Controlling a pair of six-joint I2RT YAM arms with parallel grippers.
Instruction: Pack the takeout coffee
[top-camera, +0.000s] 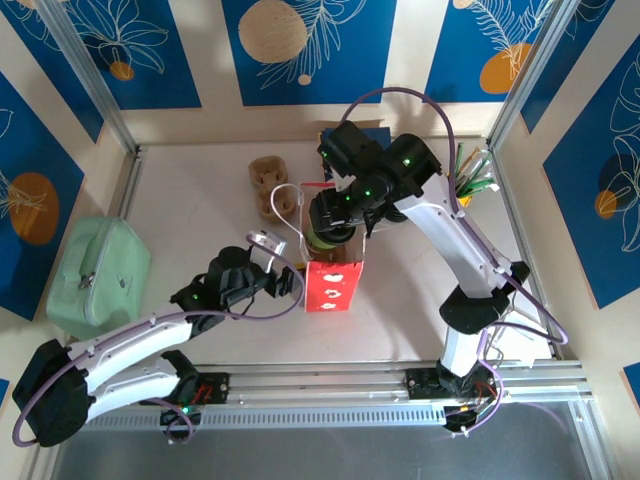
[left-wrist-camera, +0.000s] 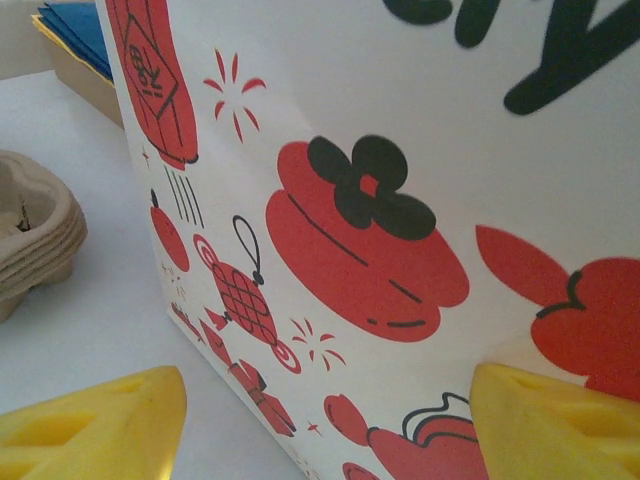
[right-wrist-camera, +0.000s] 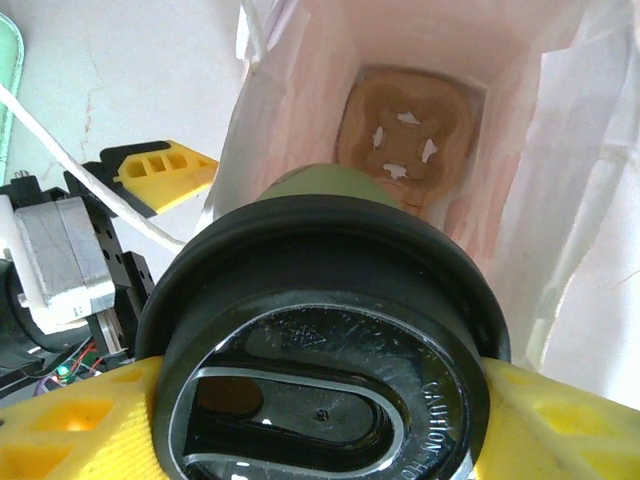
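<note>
Overhead, the right end effector (top-camera: 325, 228) pinches the cup (top-camera: 322, 240) just over the open top of the red-and-white bag (top-camera: 330, 287), which stands mid-bench (top-camera: 200, 200). The left end effector (top-camera: 290, 282) is spread at the bag's left side. A green pouch (top-camera: 100, 275) lies at the left edge, and a stack of carriers (top-camera: 272, 185) sits on the far side of the bag.

From the left wrist, the yellow fingers (left-wrist-camera: 90, 430) stand wide apart with the bag's printed wall close ahead. I cannot tell whether they touch it.

From the right wrist, yellow fingers (right-wrist-camera: 70, 430) press on either side of the cup under its black lid (right-wrist-camera: 320, 400). The cup hangs over the bag's mouth, above a cardboard tray (right-wrist-camera: 405, 140) on the bag's floor.
</note>
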